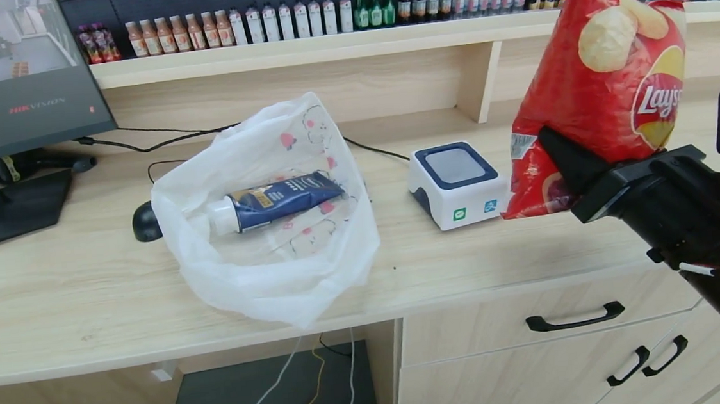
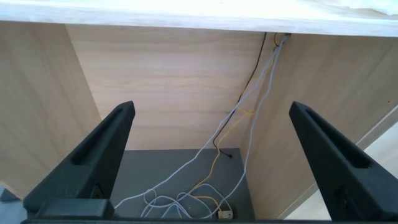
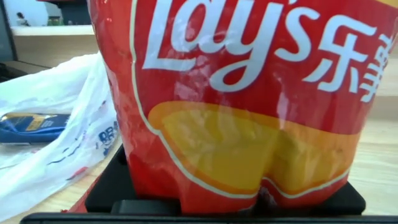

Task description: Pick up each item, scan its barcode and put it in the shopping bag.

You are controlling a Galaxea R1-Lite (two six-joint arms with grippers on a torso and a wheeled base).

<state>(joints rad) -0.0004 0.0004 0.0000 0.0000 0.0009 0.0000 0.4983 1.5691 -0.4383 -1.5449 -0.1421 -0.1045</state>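
Right gripper [image 1: 565,160] is closed on the red foil chip bag [image 1: 600,74], clamped low on the pack. The bag stands roughly upright, off the bench [image 1: 72,295]. In the head view its bottom corner sits just right of the white box scanner with the dark-framed glass top [image 1: 455,185]. Right wrist view: the chip bag [image 3: 249,112] sits between the gripper [image 3: 230,202] fingers.

Left gripper [image 2: 214,155] is spread wide, holding nothing. It is below the bench edge, facing the wooden recess with loose white and yellow cables [image 2: 205,180].

The white translucent plastic shopping bag [image 1: 276,285] lies open on the bench, left of the scanner. A dark blue tube with a white cap [image 1: 276,202] lies inside it. A black mouse [image 1: 145,222] touches the shopping bag's left side. A row of bottles [image 1: 319,16] is on the back shelf.
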